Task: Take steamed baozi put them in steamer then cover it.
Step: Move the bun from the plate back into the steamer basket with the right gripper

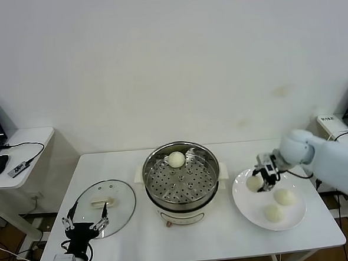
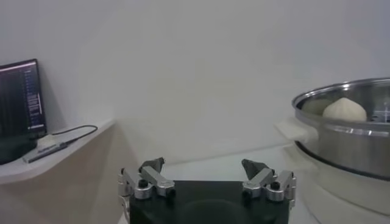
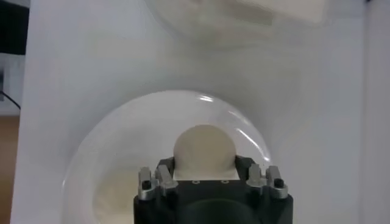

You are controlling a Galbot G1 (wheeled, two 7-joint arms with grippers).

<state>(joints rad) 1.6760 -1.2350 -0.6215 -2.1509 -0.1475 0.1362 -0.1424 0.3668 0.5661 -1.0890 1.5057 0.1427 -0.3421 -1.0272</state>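
White table, white wall behind — the right gripper [image 1: 264, 179] is lifting a bun [image 1: 254, 183] above the plate [image 1: 247, 206]. The steamer [image 1: 210, 164] sits at nine o'clock from it. The left gripper [image 1: 85, 224] waits open by the cover [image 1: 120, 193].

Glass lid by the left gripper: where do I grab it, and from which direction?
Grip the cream handle at the centre of the lid, coming straight down. The lid lies flat on the table, so its rim offers no purchase. The left gripper is open beside it.
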